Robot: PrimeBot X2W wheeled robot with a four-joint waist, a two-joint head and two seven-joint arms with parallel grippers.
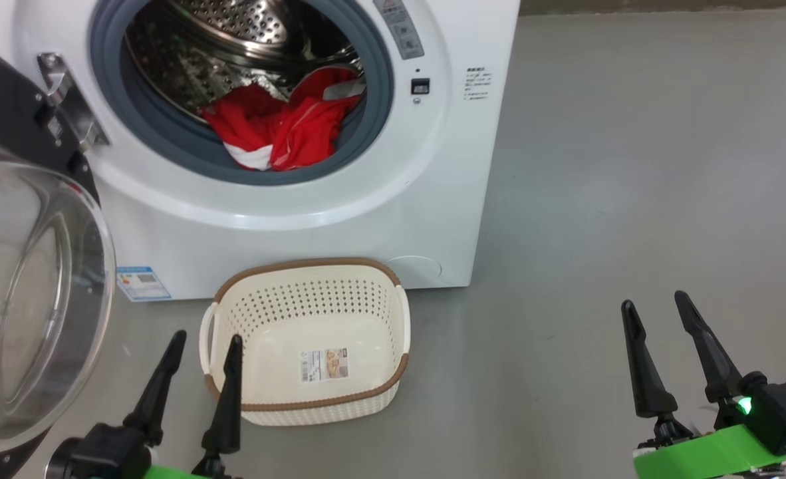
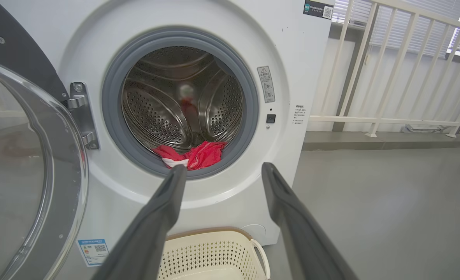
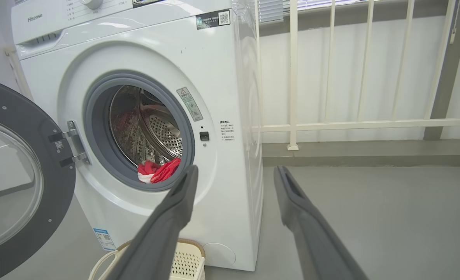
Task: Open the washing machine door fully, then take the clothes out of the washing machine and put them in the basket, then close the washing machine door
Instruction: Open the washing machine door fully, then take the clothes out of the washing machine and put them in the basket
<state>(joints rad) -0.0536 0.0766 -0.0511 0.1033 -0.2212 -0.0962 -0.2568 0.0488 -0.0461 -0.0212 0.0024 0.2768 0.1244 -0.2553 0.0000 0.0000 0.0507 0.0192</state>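
The big white boxy front-loading washing machine sits on a grey floor. Its large round glossy black door is swung out wide on the hinge at the robot's left, and the bulging clear glass bowl at its centre faces into the room. Inside the grey rubber seal, the bright red clothes with white bands are piled at the bottom front of the perforated steel drum, one edge spilling onto the lip of the seal.

The small cream plastic basket with perforated sides and a brown woven-look rim is on the floor right in front of the machine, below the drum opening. There's a sticker on its inside bottom. Can't tell if it's actually touching the machine.

The left gripper is by the basket's near-left corner, its two long dark fingers spread apart with nothing between them. The right gripper is well off to the right over bare floor, jaws also spread and gripping nothing. A white railing runs along the wall behind the machine.
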